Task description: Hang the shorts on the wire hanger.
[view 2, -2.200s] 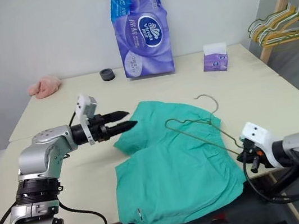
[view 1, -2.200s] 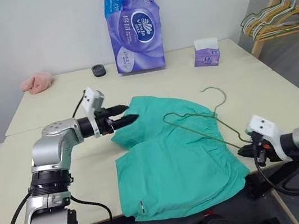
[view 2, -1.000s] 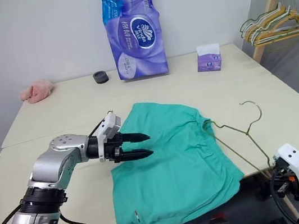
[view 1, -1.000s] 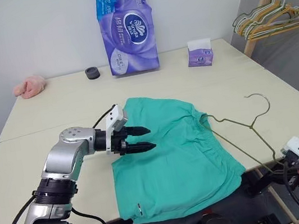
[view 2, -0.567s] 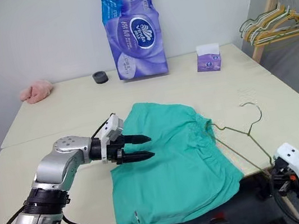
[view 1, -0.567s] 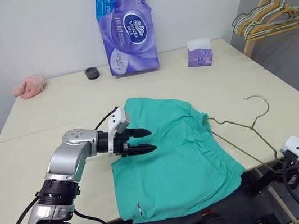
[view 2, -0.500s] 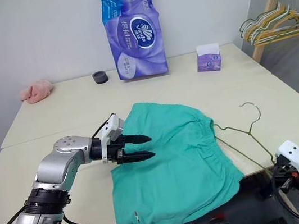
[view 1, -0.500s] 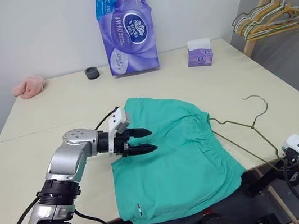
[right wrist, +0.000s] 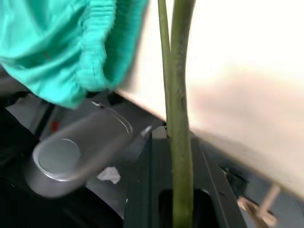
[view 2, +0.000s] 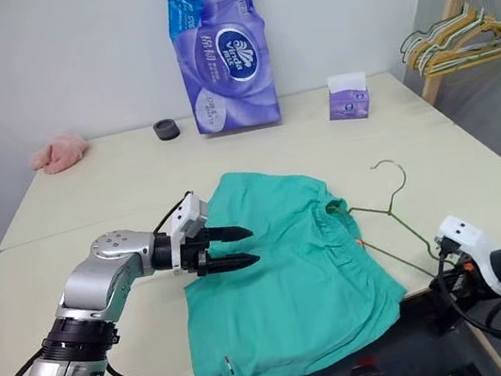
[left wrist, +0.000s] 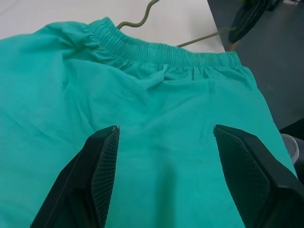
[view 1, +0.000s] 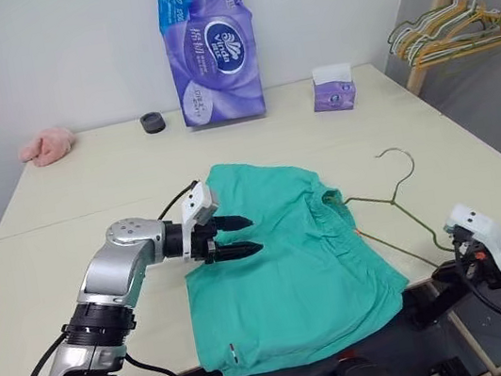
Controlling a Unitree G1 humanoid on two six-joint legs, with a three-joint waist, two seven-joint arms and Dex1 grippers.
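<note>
My left claw (view 1: 246,233) stands wide above the shorts (view 1: 282,269), holding nothing. The shorts lie flat on the table (view 1: 88,185), near its front edge. My right claw (right wrist: 173,142) is clamped on the wire hanger (view 1: 394,205), at about four o'clock from the shorts, its hook toward one o'clock.

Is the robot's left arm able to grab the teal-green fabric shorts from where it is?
Probably yes. The left gripper hangs open right over the teal-green fabric shorts, which lie flat on the table, with nothing between them.
</note>
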